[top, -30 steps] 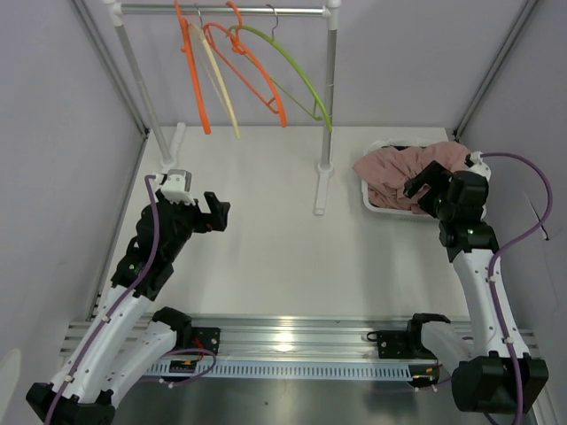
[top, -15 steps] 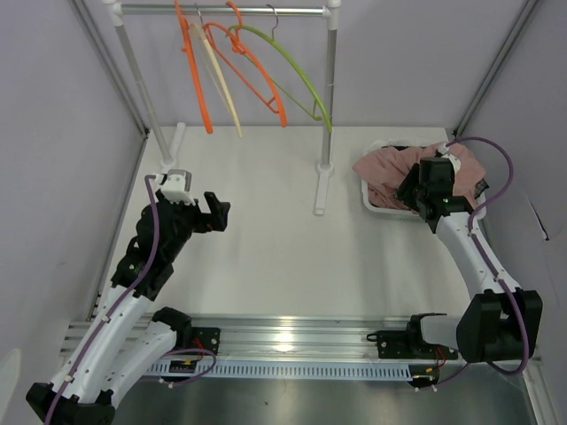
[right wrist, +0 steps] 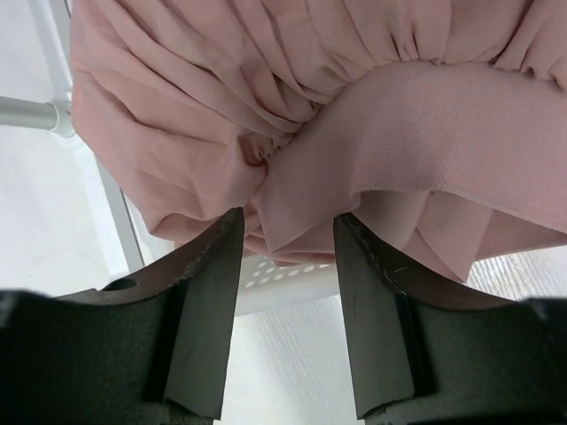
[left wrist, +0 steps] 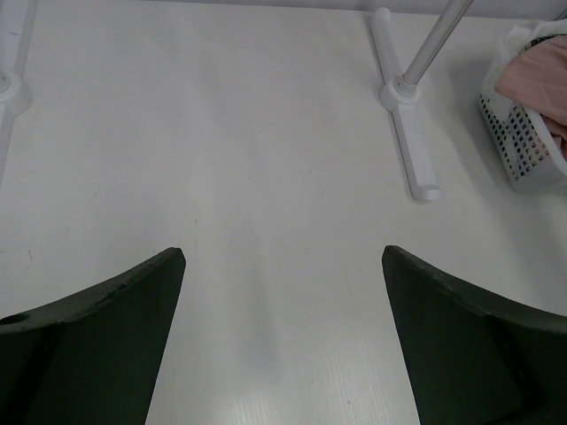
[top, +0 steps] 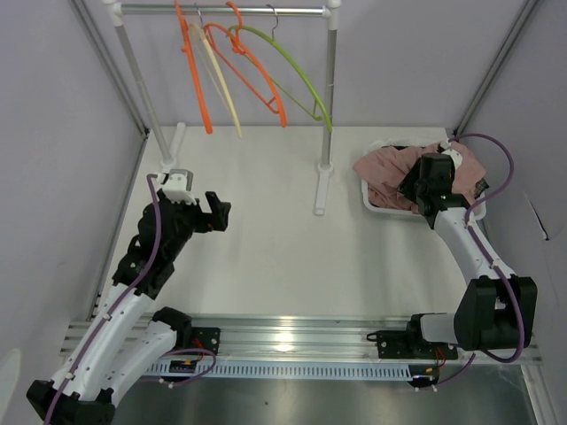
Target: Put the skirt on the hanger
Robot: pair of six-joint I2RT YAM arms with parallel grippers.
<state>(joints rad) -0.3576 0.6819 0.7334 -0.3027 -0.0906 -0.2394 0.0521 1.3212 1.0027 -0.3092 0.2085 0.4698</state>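
The pink skirt (top: 390, 166) lies bunched in a white basket (top: 381, 205) at the right of the table. In the right wrist view the skirt (right wrist: 292, 115) fills the upper frame, hanging over the basket's perforated rim (right wrist: 283, 279). My right gripper (right wrist: 288, 235) is closing, its fingertips at the skirt's lower folds with a fold between them. Several hangers hang on the rack at the back: orange (top: 197, 84), cream (top: 221, 93) and green (top: 297, 71). My left gripper (left wrist: 283, 266) is open and empty above bare table, left of centre (top: 217, 212).
The rack's right pole (top: 329, 106) and its white foot (top: 321, 190) stand between the arms; the foot also shows in the left wrist view (left wrist: 407, 124). The left foot (top: 173, 146) is at the back left. Grey walls close both sides.
My right arm has reached forward to the basket, bringing its closing gripper down to the skirt's edge. The left arm has not moved.
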